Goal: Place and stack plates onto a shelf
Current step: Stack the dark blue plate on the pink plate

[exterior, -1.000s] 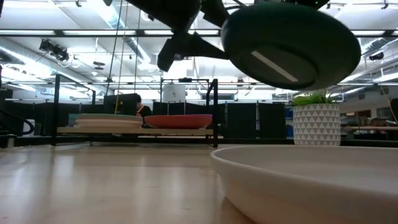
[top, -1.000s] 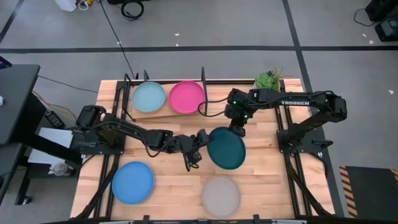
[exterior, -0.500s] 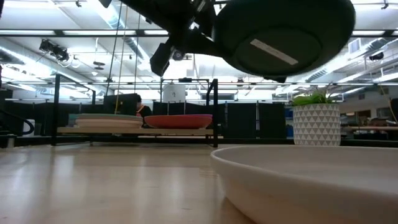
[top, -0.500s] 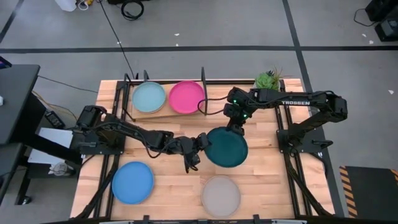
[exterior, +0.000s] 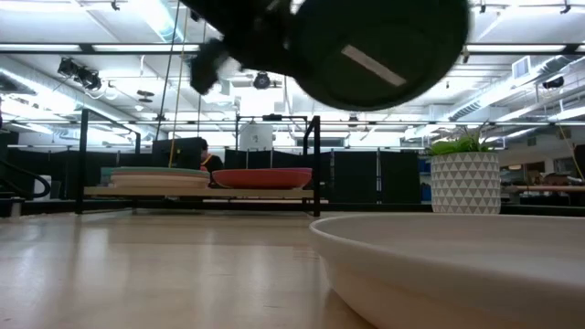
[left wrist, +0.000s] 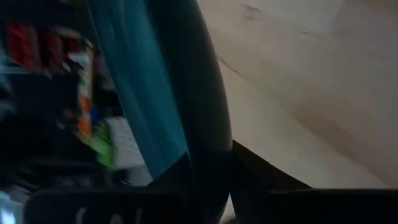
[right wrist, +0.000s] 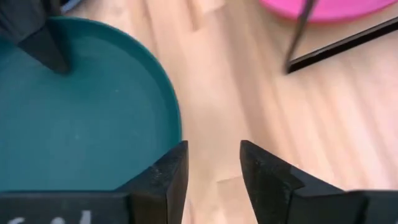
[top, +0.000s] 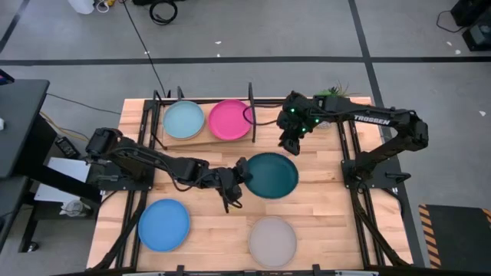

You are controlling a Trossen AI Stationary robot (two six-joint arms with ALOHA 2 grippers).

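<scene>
A dark teal plate [top: 270, 175] hangs in the air above the middle of the wooden table [top: 330, 222], held at its rim by the left gripper [top: 238, 173], whose fingers pinch the edge nearest the left arm. From table height, the plate's dark underside [exterior: 366, 55] shows, lifted well clear of the tabletop. The right gripper [top: 288, 142] sits just beyond the teal plate's far edge, toward the shelf [top: 207, 138], with its fingers [right wrist: 163, 177] spread and touching nothing. On the shelf, at the table's back edge, a pale blue plate [top: 184, 119] and a magenta plate [top: 230, 119] lie side by side. A blue plate [top: 163, 225] and a grey plate [top: 272, 240] rest flat on the table, nearer the front edge than the teal plate.
</scene>
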